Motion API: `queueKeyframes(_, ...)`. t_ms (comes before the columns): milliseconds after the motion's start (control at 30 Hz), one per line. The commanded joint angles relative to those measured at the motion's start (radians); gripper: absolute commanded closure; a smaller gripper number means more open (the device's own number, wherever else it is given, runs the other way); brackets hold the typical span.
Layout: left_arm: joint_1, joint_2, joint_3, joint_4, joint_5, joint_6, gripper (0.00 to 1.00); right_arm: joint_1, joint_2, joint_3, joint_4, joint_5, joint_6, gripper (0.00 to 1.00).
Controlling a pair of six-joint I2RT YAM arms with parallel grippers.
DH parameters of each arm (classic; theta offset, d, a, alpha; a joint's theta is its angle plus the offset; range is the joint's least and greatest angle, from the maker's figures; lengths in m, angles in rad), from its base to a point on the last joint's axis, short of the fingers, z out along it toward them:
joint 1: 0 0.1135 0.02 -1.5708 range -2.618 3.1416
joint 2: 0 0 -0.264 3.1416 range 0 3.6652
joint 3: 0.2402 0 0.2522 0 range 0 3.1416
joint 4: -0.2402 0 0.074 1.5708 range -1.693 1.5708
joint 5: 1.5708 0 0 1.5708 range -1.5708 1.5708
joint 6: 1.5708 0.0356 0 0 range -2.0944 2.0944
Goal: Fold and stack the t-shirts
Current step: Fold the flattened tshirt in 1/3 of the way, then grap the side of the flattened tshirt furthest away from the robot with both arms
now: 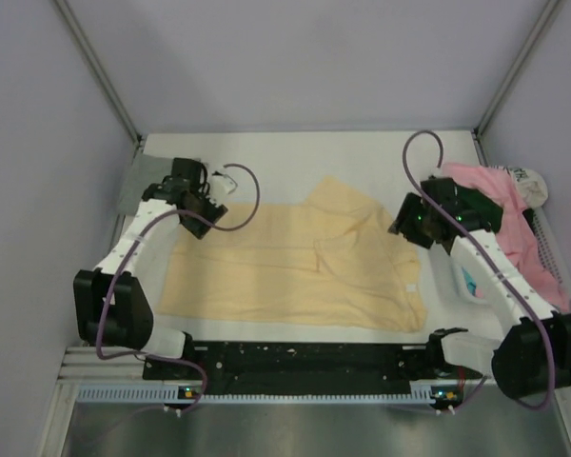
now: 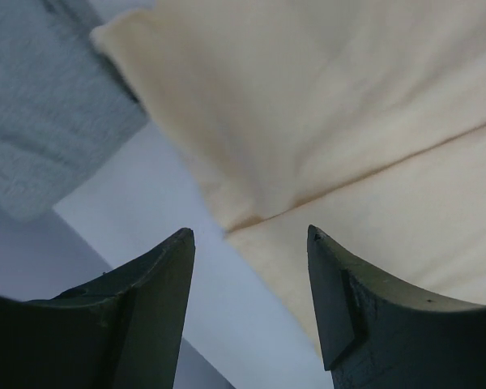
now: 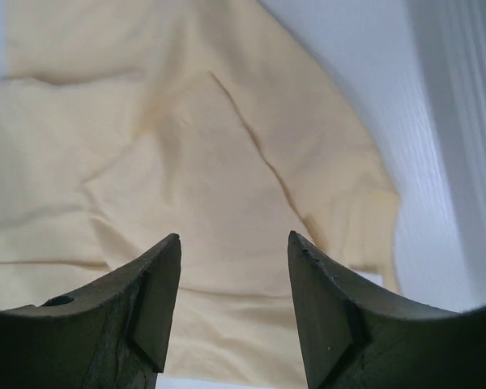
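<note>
A pale yellow-peach t-shirt (image 1: pixel 295 262) lies spread on the white table, partly folded, with creases. My left gripper (image 1: pixel 212 207) is open and empty above the shirt's far left corner (image 2: pixel 324 121); its jaws straddle the shirt's edge. A folded grey t-shirt (image 1: pixel 145 181) lies at the far left, also seen in the left wrist view (image 2: pixel 40 105). My right gripper (image 1: pixel 406 227) is open and empty above the yellow shirt's right side (image 3: pixel 186 178). A pink t-shirt (image 1: pixel 500 205) lies in a heap at the right.
A white basket (image 1: pixel 549 243) holds the pink heap and a white patterned cloth (image 1: pixel 531 186) at the far right. Grey walls close in the table on three sides. A black rail (image 1: pixel 305 357) runs along the near edge between the arm bases.
</note>
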Motion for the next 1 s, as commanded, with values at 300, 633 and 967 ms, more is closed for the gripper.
queueKeyframes(300, 0.294, 0.316, 0.405, 0.035, 0.122, -0.021, 0.37, 0.091, 0.935, 1.011, 0.009, -0.095, -0.342, 0.21)
queueKeyframes(633, 0.294, 0.422, 0.473, 0.023, 0.325, 0.162, 0.36, 0.167, 1.414, 1.441, -0.099, -0.047, -0.383, 0.22)
queueKeyframes(967, 0.294, 0.554, 0.619, -0.08, 0.333, 0.248, 0.35, 0.255, 1.491, 1.443, -0.097, -0.02, -0.38, 0.32)
